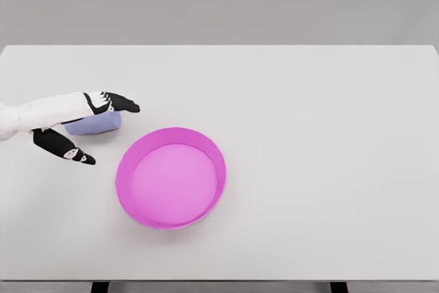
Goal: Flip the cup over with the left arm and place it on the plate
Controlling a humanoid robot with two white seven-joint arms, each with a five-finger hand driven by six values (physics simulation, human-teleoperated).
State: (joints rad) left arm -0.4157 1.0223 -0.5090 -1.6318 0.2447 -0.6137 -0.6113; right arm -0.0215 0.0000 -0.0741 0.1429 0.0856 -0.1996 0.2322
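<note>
A pale lavender cup (96, 124) lies on its side on the white table (309, 135), just left of a magenta plate (171, 178) with a raised rim. The robot's left hand (82, 127) reaches in from the left edge, fingers (116, 103) spread above the cup and thumb (65, 147) splayed below, with no clear grasp on it.

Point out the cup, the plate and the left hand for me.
cup (103, 124): head view, its visible pale-blue side.
plate (218, 162): head view, its magenta right rim.
left hand (86, 128): head view, the hand's middle, by the cup.
</note>
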